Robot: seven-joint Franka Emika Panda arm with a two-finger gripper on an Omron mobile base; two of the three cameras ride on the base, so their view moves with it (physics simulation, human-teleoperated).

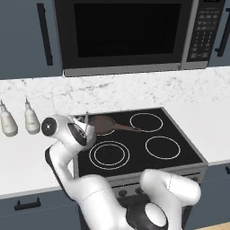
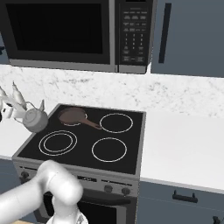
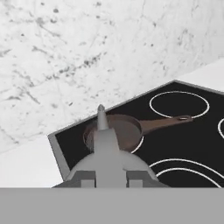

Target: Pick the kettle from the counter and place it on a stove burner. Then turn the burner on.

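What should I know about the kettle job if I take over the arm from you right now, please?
Gripper: shut on the kettle, holding it by its handle.
Kettle: lifted off the counter, in the air at the stove's left edge, beside the frying pan.
Burner with the double ring: free, just in front of the kettle.
Done: pick-up.
Left: set the kettle down on that burner, let go, then turn the burner on at the knobs on the stove front.
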